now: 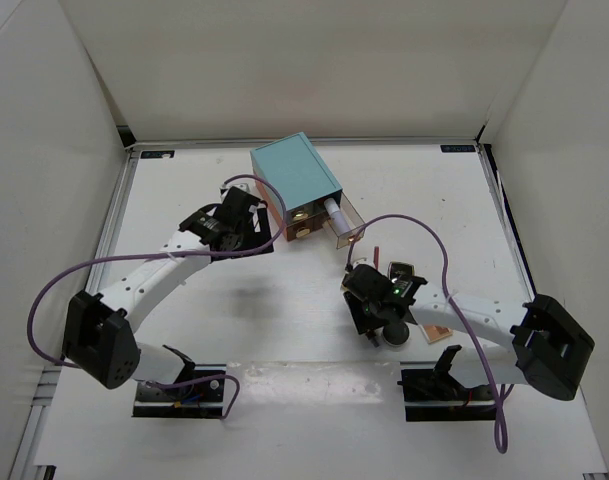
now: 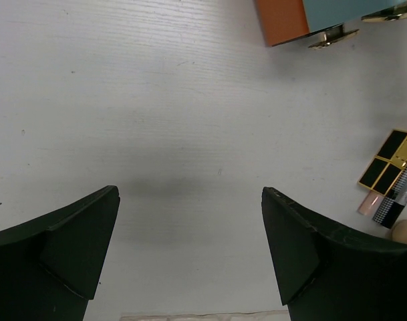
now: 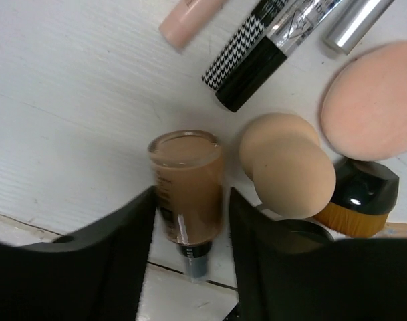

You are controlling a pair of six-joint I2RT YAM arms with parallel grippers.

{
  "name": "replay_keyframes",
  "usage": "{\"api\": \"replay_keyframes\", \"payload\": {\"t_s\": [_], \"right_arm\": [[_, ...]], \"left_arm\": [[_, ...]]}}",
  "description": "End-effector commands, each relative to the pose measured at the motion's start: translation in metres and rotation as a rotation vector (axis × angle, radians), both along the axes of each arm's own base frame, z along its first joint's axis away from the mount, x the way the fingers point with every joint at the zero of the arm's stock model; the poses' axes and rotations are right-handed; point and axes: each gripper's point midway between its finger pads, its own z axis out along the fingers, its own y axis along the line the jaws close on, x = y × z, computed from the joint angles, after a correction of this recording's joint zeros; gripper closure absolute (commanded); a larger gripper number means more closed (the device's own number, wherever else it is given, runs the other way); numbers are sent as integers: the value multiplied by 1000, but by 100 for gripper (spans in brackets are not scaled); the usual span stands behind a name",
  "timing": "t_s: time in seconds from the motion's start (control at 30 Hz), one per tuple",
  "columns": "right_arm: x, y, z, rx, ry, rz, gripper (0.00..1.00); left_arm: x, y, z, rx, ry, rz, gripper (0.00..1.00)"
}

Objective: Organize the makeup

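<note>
In the right wrist view a clear foundation bottle [image 3: 186, 187] with brown liquid and a black cap lies between the jaws of my right gripper [image 3: 192, 251]. The jaws stand close on both sides with a thin gap showing, and the bottle looks blurred. Beside it lie two beige egg sponges [image 3: 290, 164], a flat peach puff [image 3: 370, 100], a houndstooth black stick [image 3: 256, 60], a pale pink tube [image 3: 190, 17], a silver tube [image 3: 357, 23] and a round black compact [image 3: 297, 234]. My left gripper [image 2: 190, 227] is open and empty over bare table.
The teal drawer box [image 1: 294, 170] stands at the back centre with a clear drawer [image 1: 336, 218] pulled out holding a silver-lilac tube. Its orange side [image 2: 282, 20] and gold handle [image 2: 333, 38] show in the left wrist view. A gold-framed black palette [image 2: 388, 167] lies right. White walls enclose the table.
</note>
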Motion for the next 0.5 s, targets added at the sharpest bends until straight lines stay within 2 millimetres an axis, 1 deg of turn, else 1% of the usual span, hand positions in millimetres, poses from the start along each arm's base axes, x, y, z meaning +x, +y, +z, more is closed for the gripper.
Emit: {"api": "replay_keyframes", "payload": {"t_s": [0.0, 0.03, 0.07, 0.1, 0.13, 0.17, 0.23, 0.27, 0.3, 0.33, 0.4, 0.43, 0.47], "right_arm": [[2, 0, -1, 2, -42, -43, 53], [2, -2, -1, -4, -46, -55, 61], [3, -2, 0, -5, -58, -57, 73], [2, -2, 2, 1, -58, -62, 77], [5, 2, 8, 21, -71, -63, 84], [3, 2, 9, 21, -68, -49, 85], [8, 7, 26, 46, -91, -34, 86], [10, 10, 34, 55, -103, -30, 87], [17, 18, 52, 85, -130, -21, 87], [21, 18, 64, 88, -163, -8, 87], [32, 24, 86, 116, -220, 8, 87], [44, 30, 109, 139, -277, 30, 87], [52, 32, 121, 154, -311, 30, 87]], "left_arm": [[2, 1, 25, -34, -73, 29, 2], [1, 2, 27, -32, -74, 29, 2], [2, 2, 28, -34, -79, 28, 2], [3, 2, 30, -34, -85, 32, 2], [4, 3, 33, -32, -90, 35, 2], [5, 3, 34, -33, -92, 37, 2], [7, 1, 35, -29, -95, 37, 2], [9, 1, 40, -31, -107, 35, 2], [11, 1, 40, -27, -109, 36, 2], [14, 0, 39, -21, -108, 34, 2], [18, -2, 43, -21, -119, 35, 2], [20, -2, 42, -11, -117, 35, 2], [21, -3, 44, -9, -118, 29, 2]]}}
